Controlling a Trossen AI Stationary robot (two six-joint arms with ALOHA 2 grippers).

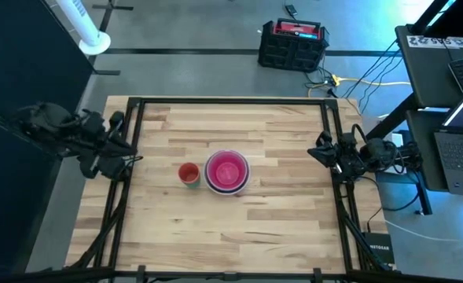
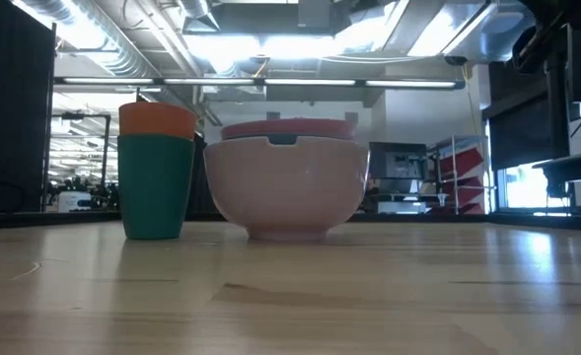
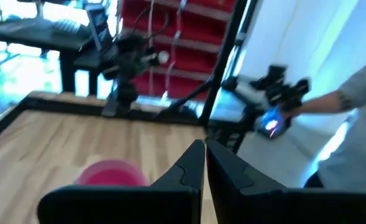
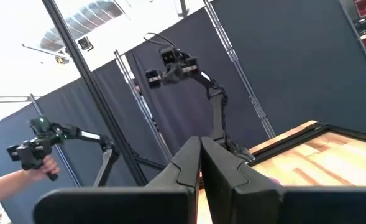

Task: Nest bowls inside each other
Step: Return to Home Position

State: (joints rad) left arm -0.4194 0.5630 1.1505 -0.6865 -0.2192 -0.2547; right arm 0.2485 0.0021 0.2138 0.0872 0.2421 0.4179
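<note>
Bowls: one nested stack, sitting near the middle of the bench.

- Pale pink bowl is forming the outermost wall in the low view and is resting directly on the bench.
- Magenta bowl is lying innermost, open side up. Anything between these two is showing only as thin rims, too slight to tell apart.
- Green cup is standing upright on the bench, just beside the stack, toward the bench's left edge.
- Orange cup is sitting inside the green cup, with its rim rising above it.
- Left arm is sitting tucked at the bench's left edge. The left jaws are pressed together and are holding nothing.
- Right arm is sitting tucked at the bench's right edge. The right jaws are likewise pressed together and empty.
- Person's hand is gripping a dark handle beyond the bench.
</note>
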